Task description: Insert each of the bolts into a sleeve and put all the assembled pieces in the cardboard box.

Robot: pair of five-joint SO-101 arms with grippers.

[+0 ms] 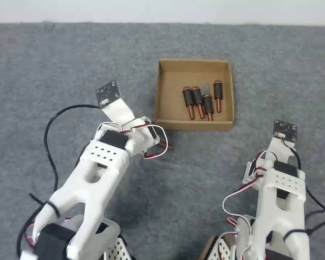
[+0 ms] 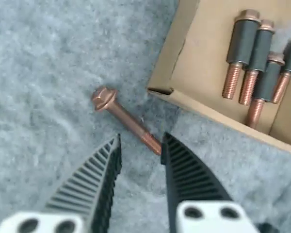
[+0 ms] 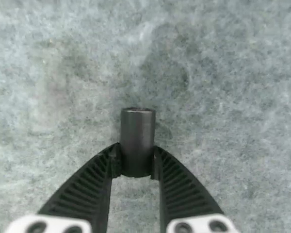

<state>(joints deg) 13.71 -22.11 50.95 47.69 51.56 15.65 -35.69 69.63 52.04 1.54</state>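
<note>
A bare copper bolt (image 2: 123, 119) lies on the grey carpet just outside the cardboard box's (image 2: 213, 114) near left corner. My left gripper (image 2: 140, 141) is open, and the bolt's threaded end lies between its fingertips. Several assembled pieces (image 1: 201, 100), copper bolts in black sleeves, lie side by side in the cardboard box (image 1: 158, 95). My right gripper (image 3: 136, 162) is shut on a black sleeve (image 3: 137, 138), which points out from the fingertips with its open end forward, above bare carpet. In the high view the right arm (image 1: 281, 181) is right of the box and nearer than it.
The left arm (image 1: 111, 154) reaches from the near left up to the box's front wall, and its red and white wires (image 1: 157, 146) loop beside the wrist. Grey carpet (image 1: 54, 70) covers the whole table.
</note>
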